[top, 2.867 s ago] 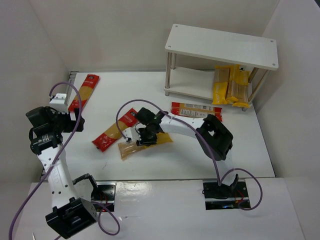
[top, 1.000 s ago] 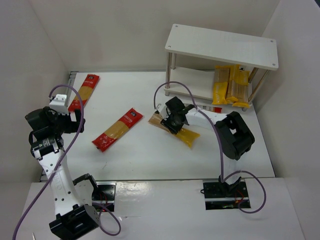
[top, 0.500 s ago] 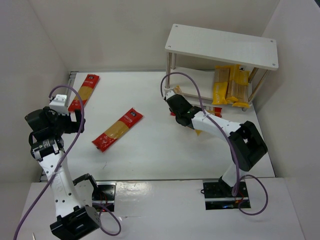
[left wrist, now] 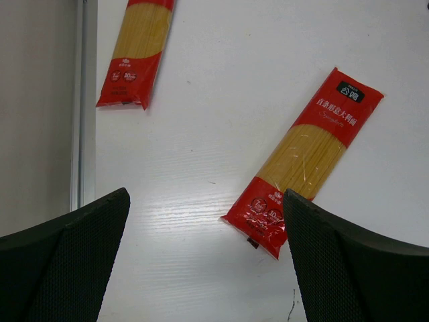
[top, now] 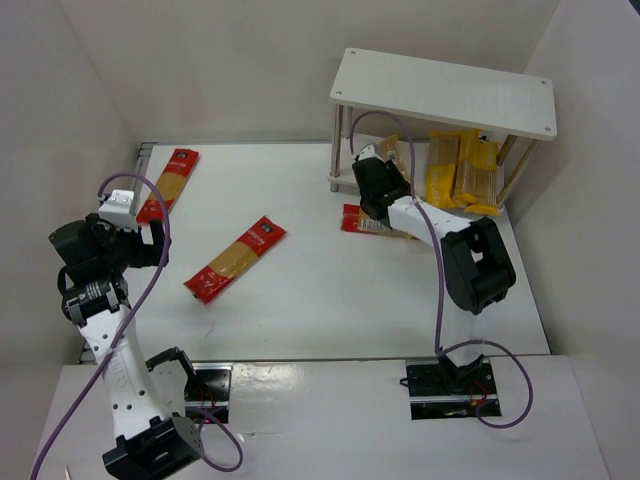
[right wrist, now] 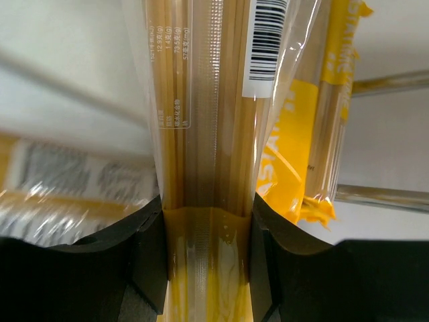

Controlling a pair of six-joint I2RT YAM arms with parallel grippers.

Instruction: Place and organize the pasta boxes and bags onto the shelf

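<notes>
The left gripper (left wrist: 204,201) hung spread and empty above a red pack (left wrist: 305,161), while the right gripper (right wrist: 206,231) pinched a yellow pack (right wrist: 201,134) at the lower tier of the shelf (top: 440,95), where its leading end, just short of the top board's edge, could jam against the stored packs (top: 460,170) and buckle.

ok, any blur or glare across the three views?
Right wrist: held yellow pack sharp, barcode readable, but the background at left is motion-smeared. Left wrist: crisp, print on the central red pack legible. Top external: even light, soft shadows, no glare.
</notes>
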